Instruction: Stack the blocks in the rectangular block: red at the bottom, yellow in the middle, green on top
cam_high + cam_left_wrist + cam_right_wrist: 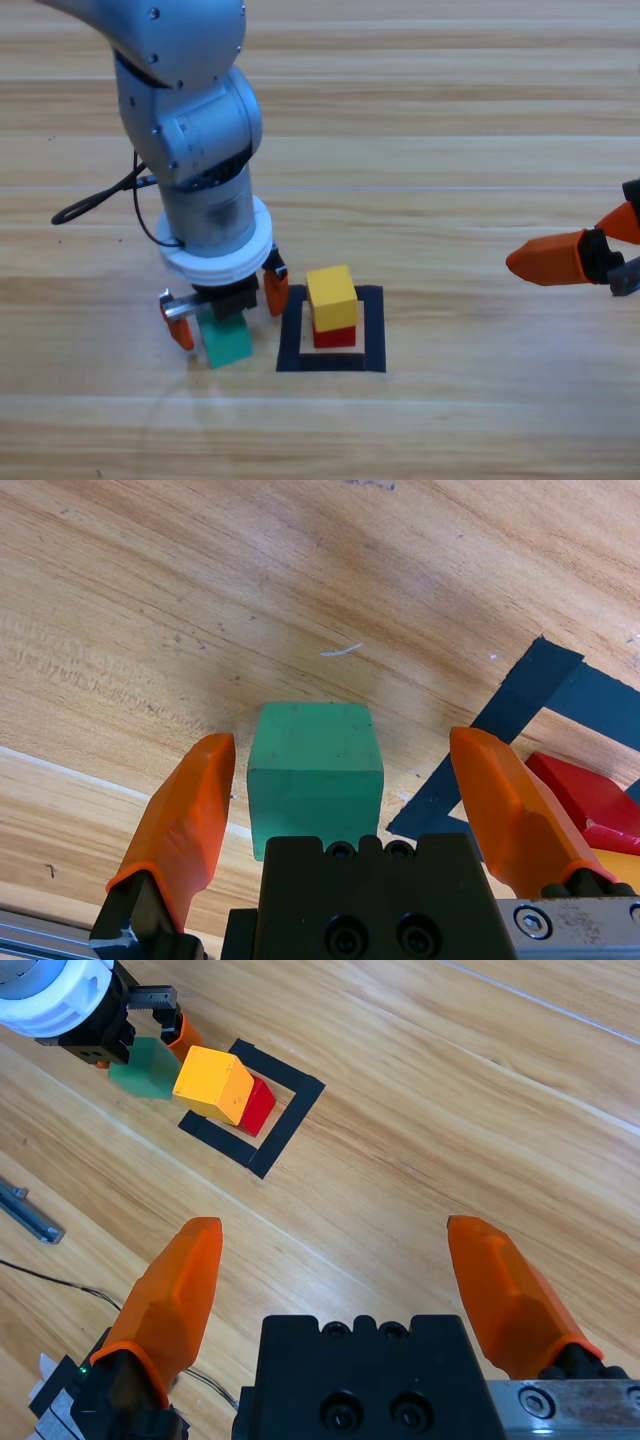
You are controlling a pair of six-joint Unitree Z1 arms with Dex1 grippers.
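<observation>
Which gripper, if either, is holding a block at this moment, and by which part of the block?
Neither. The left gripper straddles the green cube with open jaws that do not touch its sides. The right gripper waits open at the table's right edge.

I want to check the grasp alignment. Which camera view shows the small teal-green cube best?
The left wrist view: the small teal-green cube sits large and centred between the left gripper's open jaws. The high view shows it partly hidden under that gripper; the right wrist view shows it small, far off and partly covered.

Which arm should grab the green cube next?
Left. Its gripper is open with fingers either side of the green cube; the right gripper waits at the table's right edge.
</observation>
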